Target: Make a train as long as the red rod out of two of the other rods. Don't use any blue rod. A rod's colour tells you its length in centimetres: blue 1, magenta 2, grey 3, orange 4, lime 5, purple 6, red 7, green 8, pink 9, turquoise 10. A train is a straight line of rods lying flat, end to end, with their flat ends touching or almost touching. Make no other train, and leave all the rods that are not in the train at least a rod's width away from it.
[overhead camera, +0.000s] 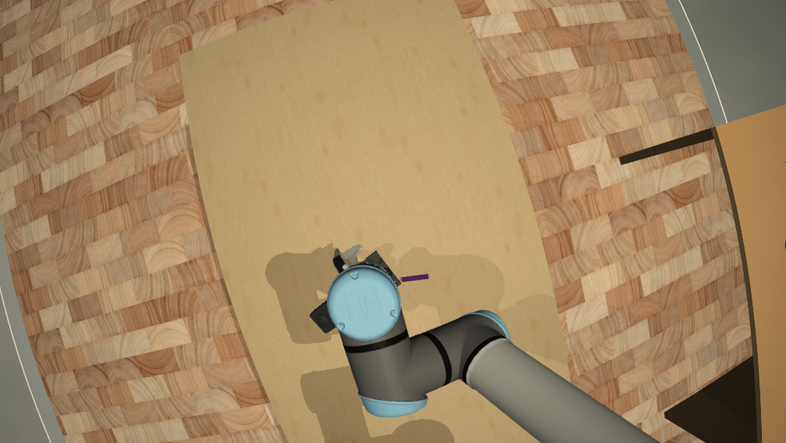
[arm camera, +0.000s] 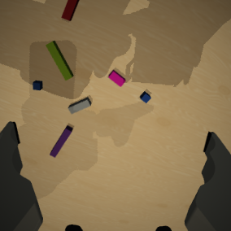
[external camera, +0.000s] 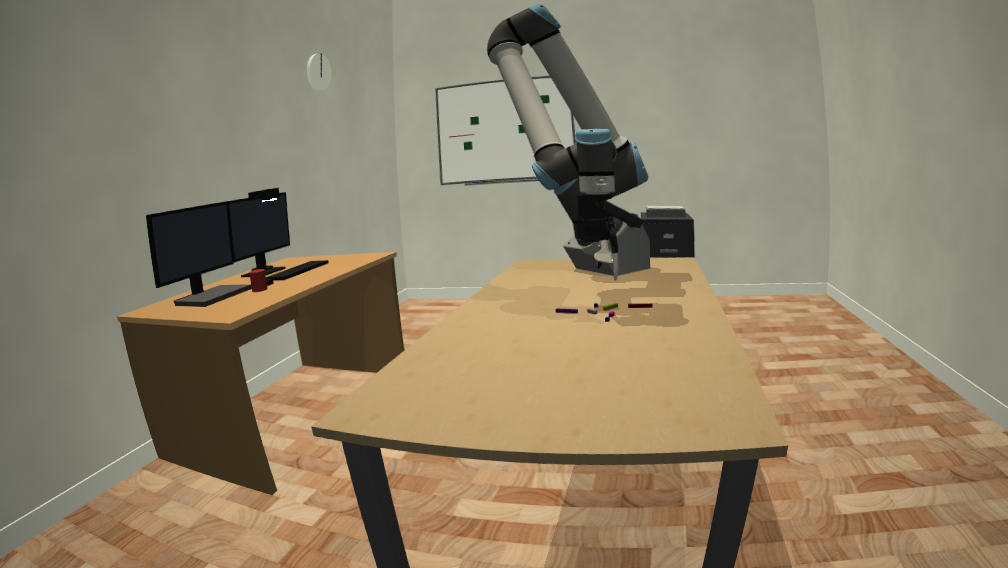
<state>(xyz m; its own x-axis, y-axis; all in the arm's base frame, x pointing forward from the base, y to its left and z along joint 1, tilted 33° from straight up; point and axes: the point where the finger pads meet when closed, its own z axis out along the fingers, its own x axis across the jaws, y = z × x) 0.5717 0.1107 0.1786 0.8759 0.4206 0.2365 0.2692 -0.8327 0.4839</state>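
Rods lie scattered on the table (arm camera: 171, 134), none touching another: the lime rod (arm camera: 59, 60) slants in a dark patch of shadow near the top left of the wrist view, the magenta rod (arm camera: 116, 78) lies apart to its right, and the red rod (arm camera: 70, 9) pokes in at the top edge. We judge lime and magenta to be the pair to join, since together they match the red one and neither is blue. The grey rod (arm camera: 79, 105) and the purple rod (arm camera: 61, 141) lie below the lime one, and two blue cubes (arm camera: 37, 84) (arm camera: 145, 97) sit on either side of the group. We expect all of them to be stiff, light blocks with flat smooth faces, likely to skid or spin if nudged, so we would take each across its long flat sides at mid-length, with the jaws square to its axis. The magenta rod is short, which leaves little room for error along its length. Our gripper (arm camera: 115, 179) hangs above the table with its jaws fully spread and nothing between them; its dark fingers frame the lower corners of the wrist view, well short of either rod.
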